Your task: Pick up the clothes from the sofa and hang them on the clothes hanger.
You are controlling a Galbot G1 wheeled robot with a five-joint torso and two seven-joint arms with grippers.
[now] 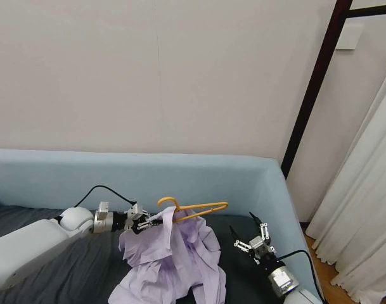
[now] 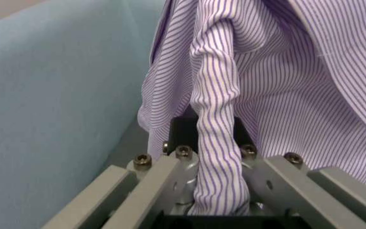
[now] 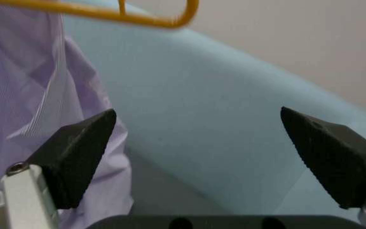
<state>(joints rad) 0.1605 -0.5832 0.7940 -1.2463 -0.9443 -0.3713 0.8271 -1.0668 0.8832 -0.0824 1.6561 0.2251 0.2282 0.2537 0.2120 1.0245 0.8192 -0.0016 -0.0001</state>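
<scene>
L jaws clamped on striped shirt (image 1: pixel 173 259) w/ yellow hanger (image 1: pixel 205 205), R jaws open nearby

Striped purple shirt (image 1: pixel 173 259) on yellow hanger (image 1: pixel 202 206)

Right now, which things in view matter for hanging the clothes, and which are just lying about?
Part of the job:
- striped shirt, pinched in the left hand
- yellow hanger, with the shirt draped over one end
- sofa, under the shirt
- right hand, open beside the shirt

Just lying about:
- white curtain
- dark post
- wall plate
</scene>
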